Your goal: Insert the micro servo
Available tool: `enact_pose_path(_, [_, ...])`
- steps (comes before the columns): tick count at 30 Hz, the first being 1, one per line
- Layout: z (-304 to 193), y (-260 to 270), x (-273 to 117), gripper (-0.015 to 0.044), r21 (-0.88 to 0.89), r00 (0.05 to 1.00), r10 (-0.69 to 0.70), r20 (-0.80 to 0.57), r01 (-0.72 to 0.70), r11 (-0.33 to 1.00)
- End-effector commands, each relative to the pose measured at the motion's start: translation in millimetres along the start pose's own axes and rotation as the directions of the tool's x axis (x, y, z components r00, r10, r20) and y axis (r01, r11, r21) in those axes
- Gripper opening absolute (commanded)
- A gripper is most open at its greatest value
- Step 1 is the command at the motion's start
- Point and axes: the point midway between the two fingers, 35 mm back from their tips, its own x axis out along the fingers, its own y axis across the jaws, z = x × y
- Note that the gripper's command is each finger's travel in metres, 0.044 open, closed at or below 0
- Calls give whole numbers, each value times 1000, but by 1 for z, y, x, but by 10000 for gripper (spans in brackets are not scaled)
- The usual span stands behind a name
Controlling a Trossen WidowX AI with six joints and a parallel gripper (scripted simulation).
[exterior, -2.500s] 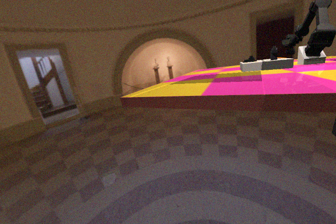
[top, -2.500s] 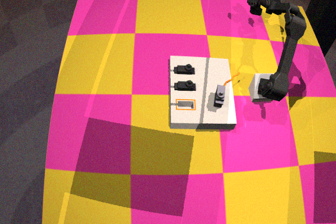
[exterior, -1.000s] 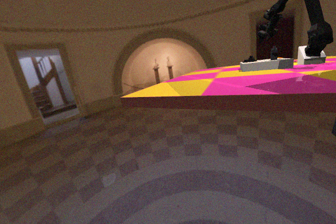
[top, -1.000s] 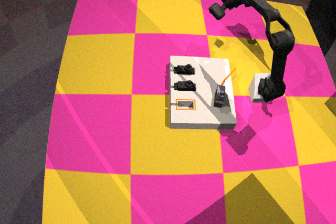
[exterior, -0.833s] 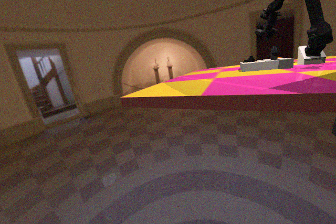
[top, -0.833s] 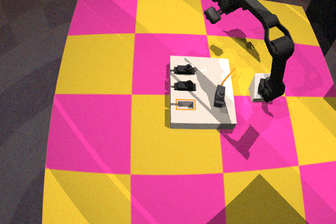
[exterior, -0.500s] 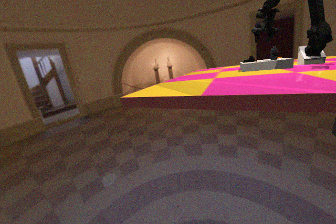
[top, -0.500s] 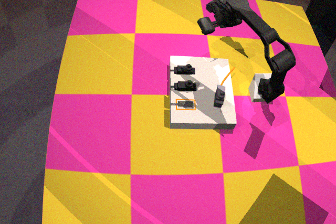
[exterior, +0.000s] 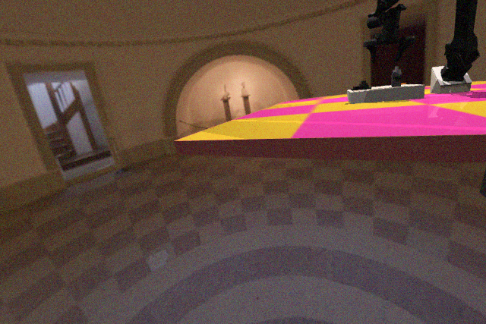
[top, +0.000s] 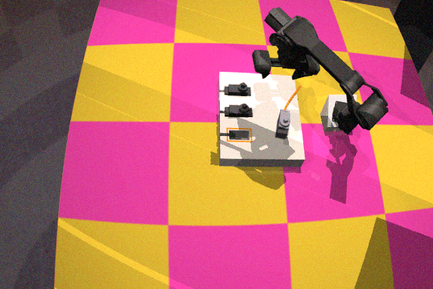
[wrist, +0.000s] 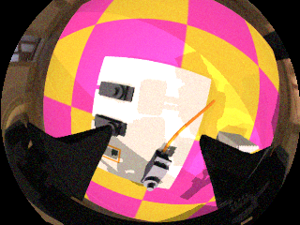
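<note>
The loose micro servo (top: 283, 123) (exterior: 396, 76) (wrist: 157, 170) is grey and stands on the right part of the white deck (top: 229, 153) (exterior: 368, 95) (wrist: 141, 70), its shaft up. Its orange cable (top: 292, 97) (wrist: 187, 123) runs from its far end past the deck's right edge. The marked pocket (top: 239, 135) (wrist: 113, 153), outlined in orange near the deck's left edge, is empty; its side notch runs left. My gripper (top: 279, 76) (exterior: 384, 66) (wrist: 157, 135) is open and empty, pointing down above the deck, with the servo below and between the fingers in the wrist view.
Two dark servos (top: 238, 90) (top: 239, 110) (wrist: 116, 91) (wrist: 111, 126) sit in the deck beyond the marked pocket, their shafts standing up. The arm's white base block (top: 328, 114) (exterior: 451, 86) (wrist: 236, 141) is right of the deck, on the pink and yellow table (top: 118, 170).
</note>
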Motion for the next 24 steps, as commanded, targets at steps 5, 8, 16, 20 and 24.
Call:
enact_pose_path(5, [-66, -5, 3, 440, 231, 991, -82, -107, 106, 967])
enact_pose_path(8, [-86, -8, 4, 440, 294, 985, -108, -134, 144, 945])
enact_pose_path(16, [-88, -9, 5, 440, 298, 984, -110, -136, 147, 943])
enact_pose_path(20, [-89, -10, 17, 440, 298, 985, -110, -136, 147, 943])
enact_pose_path(24, [-92, -11, 29, 440, 298, 984, -110, -137, 147, 943])
